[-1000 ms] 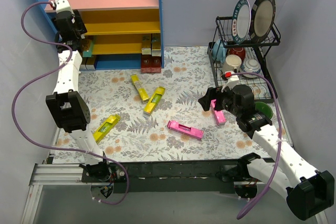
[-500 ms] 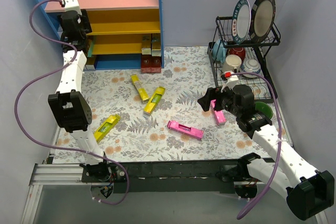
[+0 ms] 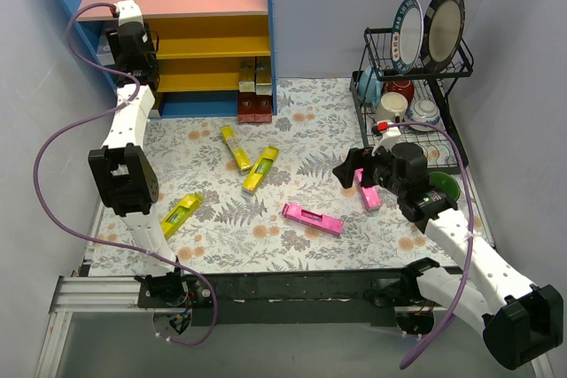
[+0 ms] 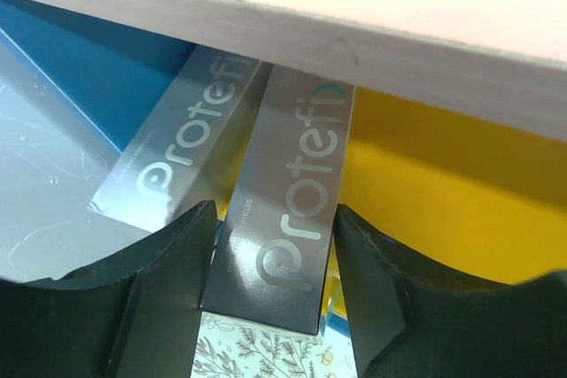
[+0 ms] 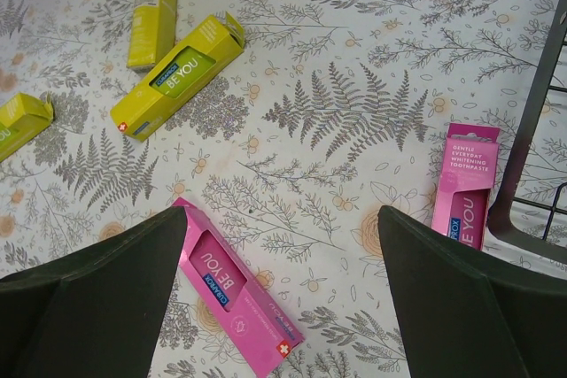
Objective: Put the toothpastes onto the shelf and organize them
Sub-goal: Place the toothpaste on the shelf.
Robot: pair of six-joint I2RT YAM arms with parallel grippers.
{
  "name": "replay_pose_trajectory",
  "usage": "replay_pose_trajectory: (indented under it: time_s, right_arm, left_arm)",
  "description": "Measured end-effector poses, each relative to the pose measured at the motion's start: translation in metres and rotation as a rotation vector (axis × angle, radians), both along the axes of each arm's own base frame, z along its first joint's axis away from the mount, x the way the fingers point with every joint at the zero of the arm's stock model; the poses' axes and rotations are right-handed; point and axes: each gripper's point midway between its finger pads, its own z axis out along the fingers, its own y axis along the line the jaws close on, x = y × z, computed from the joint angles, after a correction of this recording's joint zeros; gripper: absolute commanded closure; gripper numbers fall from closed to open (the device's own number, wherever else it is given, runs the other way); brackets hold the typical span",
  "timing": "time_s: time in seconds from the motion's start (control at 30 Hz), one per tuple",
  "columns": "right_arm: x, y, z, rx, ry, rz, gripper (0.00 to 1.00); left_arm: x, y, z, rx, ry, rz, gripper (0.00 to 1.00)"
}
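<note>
Left pincer (image 4: 275,214) closed on a silver toothpaste box (image 4: 297,174) just under the shelf (image 4: 372,42) top board, box hidden in top view, right pincer (image 5: 283,214) wide open, empty, above the bench (image 5: 354,86), pink box (image 5: 235,298) near, one yellow box (image 5: 18,121) cut off

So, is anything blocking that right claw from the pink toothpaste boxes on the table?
Nothing visible does. The right gripper hangs open above bare floral tablecloth, the left pink box lying by one finger and the right pink box by the other. Only the dish rack leg stands close beside the right one.
</note>
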Motion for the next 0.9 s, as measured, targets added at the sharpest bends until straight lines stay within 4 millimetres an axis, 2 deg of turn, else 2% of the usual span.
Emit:
replay_pose_trajectory:
  time_s: [0.2,0.33,0.43,0.57,0.63,0.67,0.9]
  right_arm:
    - [0.0,0.0,0.0,0.001,-0.001,0.002,0.03]
    - [0.001,0.001,0.001,0.004,-0.007,0.003,0.03]
    - [0.001,0.002,0.001,0.006,-0.007,0.006,0.03]
    - [0.0,0.004,-0.001,0.007,0.002,0.017,0.04]
    - [0.0,0.004,-0.002,0.007,0.005,0.021,0.04]
    - [0.0,0.005,-0.002,0.007,0.007,0.023,0.04]
    - [-0.001,0.006,-0.003,0.009,0.014,0.034,0.04]
  left_arm:
    - [0.006,-0.001,0.0,0.008,-0.007,0.028,0.49]
    - [0.008,0.0,0.0,0.017,-0.013,0.038,0.38]
    - [0.004,0.01,0.0,0.025,-0.012,0.077,0.32]
    - [0.0,0.023,0.001,0.028,-0.01,0.113,0.28]
    - [-0.001,0.023,0.001,0.028,-0.01,0.114,0.27]
    - [0.0,0.023,0.0,0.028,-0.01,0.113,0.22]
    - [0.002,0.017,0.0,0.007,-0.015,0.081,0.08]
